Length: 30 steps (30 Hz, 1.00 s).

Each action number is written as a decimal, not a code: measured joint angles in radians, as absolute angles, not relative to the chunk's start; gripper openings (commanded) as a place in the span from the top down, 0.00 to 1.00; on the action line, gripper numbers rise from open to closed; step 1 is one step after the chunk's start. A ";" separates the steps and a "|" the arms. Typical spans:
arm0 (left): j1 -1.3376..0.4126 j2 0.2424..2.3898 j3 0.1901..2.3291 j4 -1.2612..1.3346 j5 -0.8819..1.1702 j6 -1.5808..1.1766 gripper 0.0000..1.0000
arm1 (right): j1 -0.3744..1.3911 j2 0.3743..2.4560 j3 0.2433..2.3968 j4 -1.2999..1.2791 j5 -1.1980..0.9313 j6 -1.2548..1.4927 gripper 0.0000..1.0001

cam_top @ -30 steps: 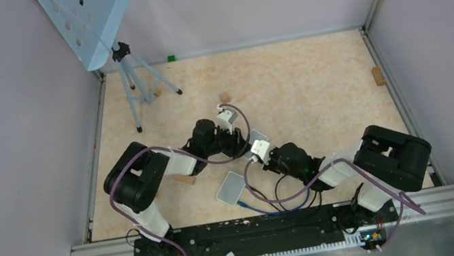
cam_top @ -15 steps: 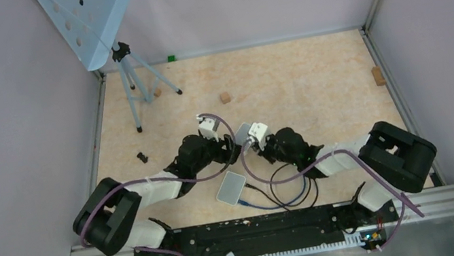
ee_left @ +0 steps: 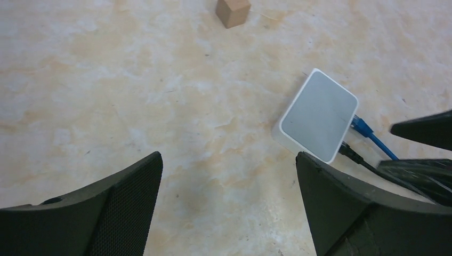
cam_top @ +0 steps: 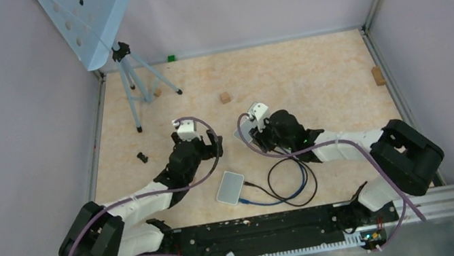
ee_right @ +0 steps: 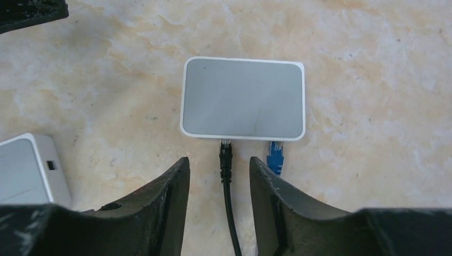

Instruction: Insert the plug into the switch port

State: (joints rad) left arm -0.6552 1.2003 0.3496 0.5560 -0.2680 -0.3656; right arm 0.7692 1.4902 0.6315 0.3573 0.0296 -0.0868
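The right fingers (ee_right: 160,208) are spread and pinch nothing. The black plug (ee_right: 226,151) lies in the gap just ahead of their tips, and its cable runs back between them along the surface (ee_right: 373,64). The plug's nose meets the near edge of the switch (ee_right: 243,98), a flat white box with a grey top lying straight ahead of the fingertips. The plug looks seated in a port, though the port itself is hidden from this angle. A blue plug (ee_right: 275,154) sits in the same edge, just ahead of one fingertip. A second white box (ee_right: 26,168) lies outside the finger farther from the blue plug.

The left fingers (ee_left: 122,202) are spread wide and hold nothing. The switch lies just ahead of one of their tips, and a wooden cube (ee_left: 233,10) lies well ahead between them.
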 measured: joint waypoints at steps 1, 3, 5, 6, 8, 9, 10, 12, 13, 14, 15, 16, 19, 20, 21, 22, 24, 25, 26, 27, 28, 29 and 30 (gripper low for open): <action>-0.656 1.192 0.351 0.542 -0.288 -0.367 0.01 | 0.769 1.468 0.640 0.311 0.036 -0.056 0.49; -0.656 1.174 0.372 0.470 -0.326 -0.379 0.01 | 0.769 1.411 0.658 0.210 0.054 0.021 0.44; -0.655 1.159 0.425 0.346 -0.357 -0.406 0.01 | 0.769 1.337 0.678 0.104 0.083 0.113 0.39; -0.655 1.153 0.462 0.276 -0.368 -0.423 0.01 | 0.769 1.301 0.686 0.060 0.097 0.155 0.39; -0.655 1.137 0.536 0.150 -0.380 -0.448 0.01 | 0.768 1.229 0.702 -0.038 0.124 0.239 0.38; -0.655 1.123 0.575 0.085 -0.382 -0.459 0.01 | 0.768 1.194 0.709 -0.091 0.138 0.278 0.37; -0.656 1.102 0.611 0.020 -0.381 -0.469 0.01 | 0.767 1.159 0.716 -0.150 0.150 0.318 0.37; -0.656 1.055 0.651 -0.079 -0.369 -0.478 0.01 | 0.765 1.102 0.724 -0.254 0.168 0.389 0.37; -0.656 1.020 0.665 -0.137 -0.354 -0.485 0.01 | 0.764 1.076 0.724 -0.299 0.169 0.418 0.36; -0.656 0.994 0.673 -0.177 -0.345 -0.491 0.01 | 0.763 1.046 0.724 -0.356 0.167 0.451 0.36; -0.656 0.958 0.678 -0.227 -0.325 -0.498 0.01 | 0.763 1.021 0.724 -0.396 0.164 0.478 0.35; -0.656 0.923 0.679 -0.270 -0.309 -0.504 0.01 | 0.763 0.995 0.724 -0.434 0.156 0.504 0.33; -0.656 0.798 0.679 -0.392 -0.251 -0.514 0.01 | 0.762 0.912 0.721 -0.522 0.123 0.574 0.30; -0.656 0.758 0.678 -0.415 -0.235 -0.513 0.01 | 0.762 0.885 0.721 -0.547 0.111 0.593 0.27; -0.656 0.717 0.678 -0.432 -0.214 -0.506 0.01 | 0.762 0.861 0.721 -0.567 0.103 0.609 0.26; -0.656 0.685 0.678 -0.443 -0.200 -0.498 0.01 | 0.762 0.841 0.721 -0.583 0.099 0.624 0.26; -0.656 0.632 0.685 -0.476 -0.187 -0.477 0.01 | 0.762 0.805 0.720 -0.612 0.100 0.642 0.25; -0.656 0.617 0.696 -0.501 -0.186 -0.465 0.01 | 0.762 0.790 0.720 -0.623 0.100 0.648 0.25; -0.656 0.611 0.711 -0.524 -0.186 -0.450 0.01 | 0.762 0.773 0.719 -0.633 0.100 0.650 0.25; -0.656 0.611 0.726 -0.542 -0.187 -0.435 0.01 | 0.762 0.762 0.718 -0.637 0.100 0.649 0.25; -0.656 0.611 0.736 -0.553 -0.187 -0.419 0.01 | 0.762 0.749 0.714 -0.638 0.102 0.646 0.25; -0.656 0.610 0.745 -0.561 -0.187 -0.403 0.01 | 0.762 0.739 0.713 -0.643 0.104 0.642 0.25; -0.656 0.610 0.751 -0.566 -0.186 -0.385 0.01 | 0.762 0.732 0.713 -0.646 0.111 0.637 0.25</action>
State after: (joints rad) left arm -0.6556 0.6102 0.7509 -0.5663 -0.1864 -0.3855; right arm 0.7624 0.7322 0.7132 -0.6460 0.1108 0.6369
